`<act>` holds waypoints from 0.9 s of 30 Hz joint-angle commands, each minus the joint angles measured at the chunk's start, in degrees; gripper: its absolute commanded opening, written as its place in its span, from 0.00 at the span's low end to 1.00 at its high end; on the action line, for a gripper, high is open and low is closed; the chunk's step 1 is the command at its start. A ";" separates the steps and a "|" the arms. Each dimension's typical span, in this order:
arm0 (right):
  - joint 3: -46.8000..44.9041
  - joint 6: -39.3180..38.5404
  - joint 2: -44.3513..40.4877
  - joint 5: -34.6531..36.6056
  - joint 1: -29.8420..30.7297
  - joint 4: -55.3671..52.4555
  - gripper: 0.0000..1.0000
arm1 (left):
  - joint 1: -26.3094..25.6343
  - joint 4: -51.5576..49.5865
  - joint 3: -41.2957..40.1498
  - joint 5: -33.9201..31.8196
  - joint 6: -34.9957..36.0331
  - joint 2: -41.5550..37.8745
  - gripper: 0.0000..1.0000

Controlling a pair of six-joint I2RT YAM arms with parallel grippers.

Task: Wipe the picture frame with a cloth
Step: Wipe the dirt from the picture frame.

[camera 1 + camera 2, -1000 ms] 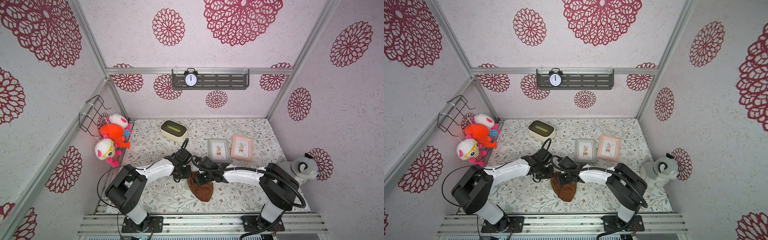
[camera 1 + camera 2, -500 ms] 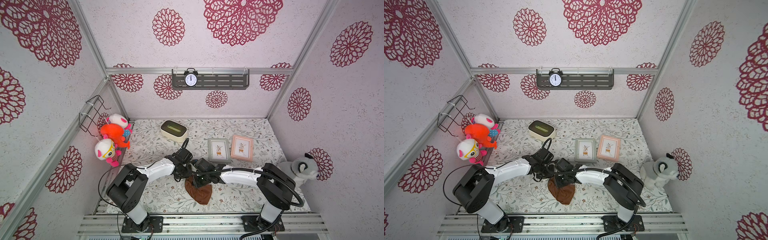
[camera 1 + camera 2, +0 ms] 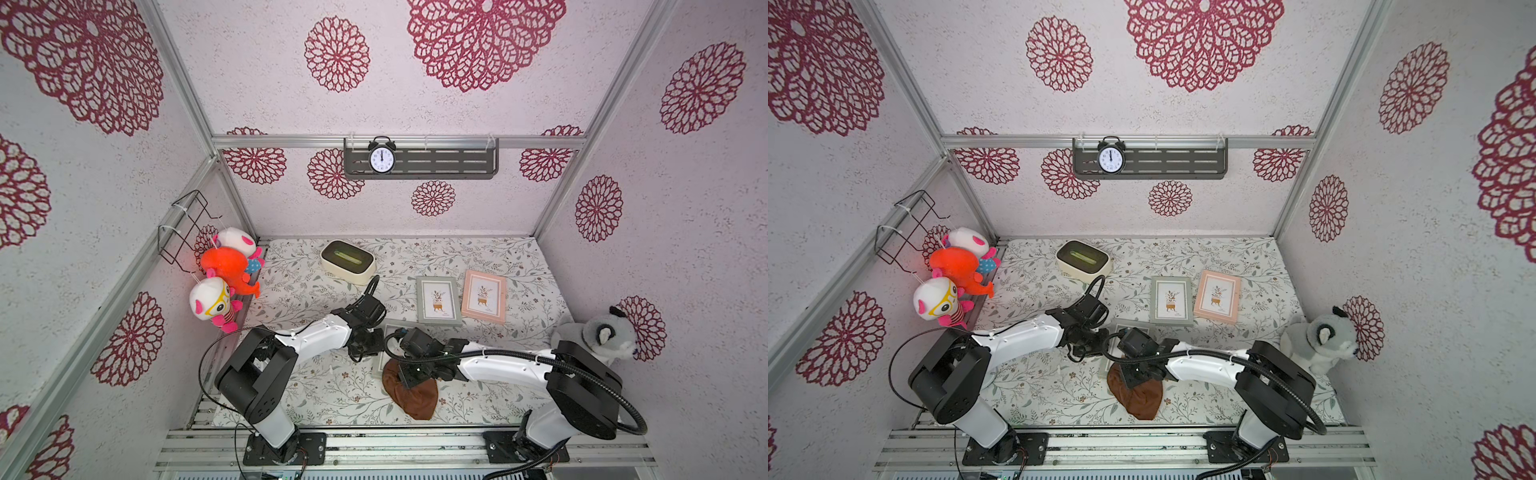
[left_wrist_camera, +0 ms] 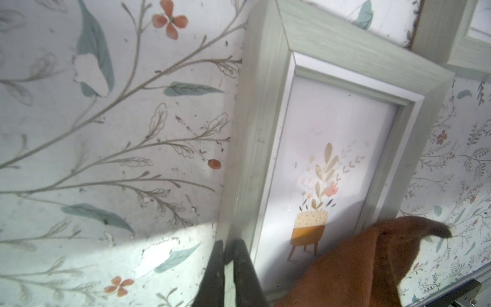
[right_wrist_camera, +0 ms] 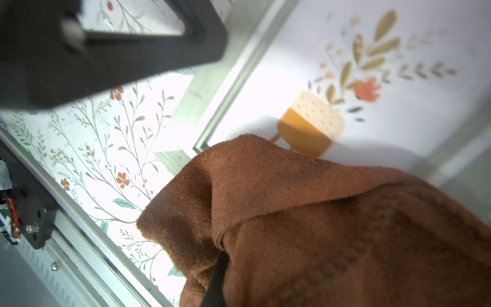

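at the front edge of the counter (image 3: 332, 390): rust-brown cloth (image 3: 413, 395) clamped in tight-closed right jaws, draped over the near end of the grey-green picture frame (image 4: 332, 119). just beyond: left jaws narrow, at that frame's side rail. farther back: second grey frame (image 3: 439, 300) and pink frame (image 3: 484, 296), side by side.

- cloth (image 5: 318, 226): rust-brown terry fabric, matt, nubbly pile.
- picture frame (image 4: 263, 93): grey-green moulding, brushed wood-grain look, matt; pane smooth.
- table cover (image 4: 106, 159): printed floral sheet, scuffed.
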 commanded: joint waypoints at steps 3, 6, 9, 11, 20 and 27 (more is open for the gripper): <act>-1.79 -0.27 -0.21 1.11 -0.71 -6.44 0.00 | -2.17 -2.70 -4.32 -0.72 -0.73 7.69 0.10; 1.08 -1.11 2.46 -0.38 -0.53 -3.10 0.00 | -2.33 -2.81 -4.27 -0.88 -0.87 7.54 0.10; 4.29 -1.37 5.38 -2.12 -0.03 0.08 0.00 | -2.47 -3.09 -4.19 -1.10 -0.93 7.47 0.10; 5.74 -1.65 7.16 -2.57 0.48 0.81 0.00 | -2.47 -3.14 -4.19 -1.25 -1.00 7.41 0.10; -1.14 -1.39 2.97 0.40 -0.75 -4.68 0.00 | -2.44 -3.32 -4.19 -1.42 -0.82 7.60 0.10; -7.27 -0.79 -5.86 2.84 -5.03 -10.15 0.00 | -2.52 -3.40 -4.19 -1.48 -0.93 7.49 0.10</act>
